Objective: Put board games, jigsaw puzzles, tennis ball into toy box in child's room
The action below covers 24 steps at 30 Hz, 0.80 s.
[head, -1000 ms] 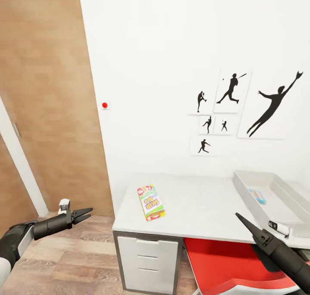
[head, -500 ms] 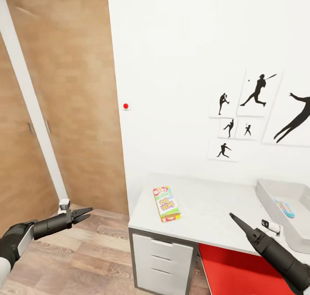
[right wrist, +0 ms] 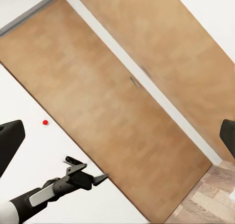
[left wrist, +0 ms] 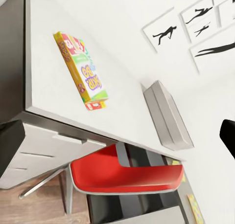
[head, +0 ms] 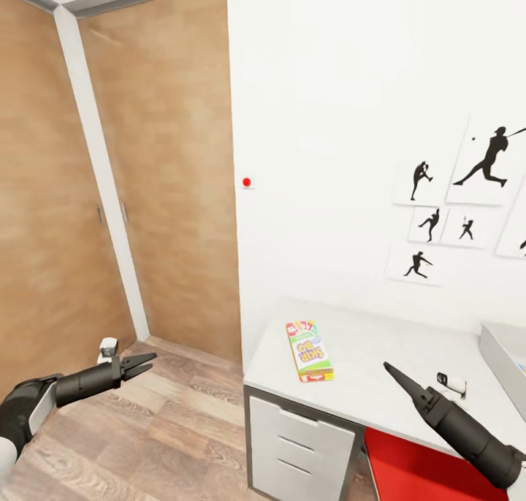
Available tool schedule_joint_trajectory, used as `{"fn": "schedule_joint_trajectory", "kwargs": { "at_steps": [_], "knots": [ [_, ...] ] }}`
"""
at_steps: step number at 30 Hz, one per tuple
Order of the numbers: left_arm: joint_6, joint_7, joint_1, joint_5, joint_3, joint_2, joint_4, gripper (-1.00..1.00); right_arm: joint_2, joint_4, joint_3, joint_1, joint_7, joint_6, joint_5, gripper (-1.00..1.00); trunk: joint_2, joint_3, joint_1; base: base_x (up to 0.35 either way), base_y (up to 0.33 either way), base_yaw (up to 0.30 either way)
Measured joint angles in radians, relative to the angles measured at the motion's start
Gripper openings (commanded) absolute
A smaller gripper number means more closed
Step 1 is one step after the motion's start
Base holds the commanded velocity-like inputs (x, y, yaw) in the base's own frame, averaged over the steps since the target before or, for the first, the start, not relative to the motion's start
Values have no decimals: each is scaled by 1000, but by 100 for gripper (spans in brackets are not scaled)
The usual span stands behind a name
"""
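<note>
The white-and-green board game (head: 310, 350) lies flat on the surface (head: 380, 369), near its corner. The left claw (head: 146, 360) and the right claw (head: 389, 369) are both open and empty, held low, probably for driving.

Matt pale grey tabletop (head: 365, 362), smooth and unmarked. Glossy printed card on the white-and-green board game (head: 310, 350) lying flat there. Warm wood grain on the wardrobe doors (head: 153, 180), satin finish; rougher planking on the wood floor (head: 146, 442). Smooth red plastic on the chair seat (left wrist: 122, 172). Matt black casing on left tool (head: 146, 361) and right tool (head: 391, 370). Flat white painted wall (head: 351, 85).
</note>
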Motion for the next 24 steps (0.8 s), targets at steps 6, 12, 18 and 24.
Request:
{"fn": "schedule_joint_trajectory", "kwargs": {
  "at_steps": [6, 12, 18, 24],
  "knots": [
    [0, 4, 0, 0, -1, 7, 1, 100, 0, 0, 9, 0, -3, 0, 0, 100, 0, 4, 0, 0, 0, 270],
    [-1, 11, 0, -1, -1, 23, 3, 100, 0, 0, 58, 0, -50, 0, 1, 100, 0, 8, 0, 0, 0, 270],
    [-1, 46, 1, -15, -3, 42, 11, 100, 1, 0, 208, -1, -208, 0, 1, 100, 0, 11, 0, 0, 0, 270],
    [-3, 187, 11, -75, 2, 55, 39, 100, 0, 0, 388, -3, -446, -1, 1, 100, 0, 15, 0, 0, 0, 271]
  ]
}}
